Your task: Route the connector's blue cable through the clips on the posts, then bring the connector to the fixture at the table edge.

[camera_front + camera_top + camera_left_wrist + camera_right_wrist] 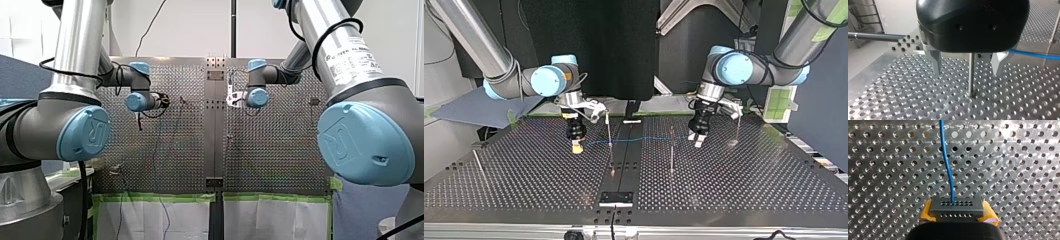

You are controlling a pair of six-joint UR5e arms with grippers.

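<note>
Connector (pixel 956 206), a small grey block with rows of holes, is held by its two side faces between the yellow pads of the right gripper (pixel 577 146), low over the perforated table (pixel 749 190). Its blue cable (pixel 948 165) runs across to the left gripper (pixel 967 72). The metal fingers there stand wide, one on each side of a thin post (pixel 970 87), and the cable passes beside one finger. Probably the cable is light and limp, so it should be pinched gently close to the post; the rigid connector suits a firm grip.
</note>
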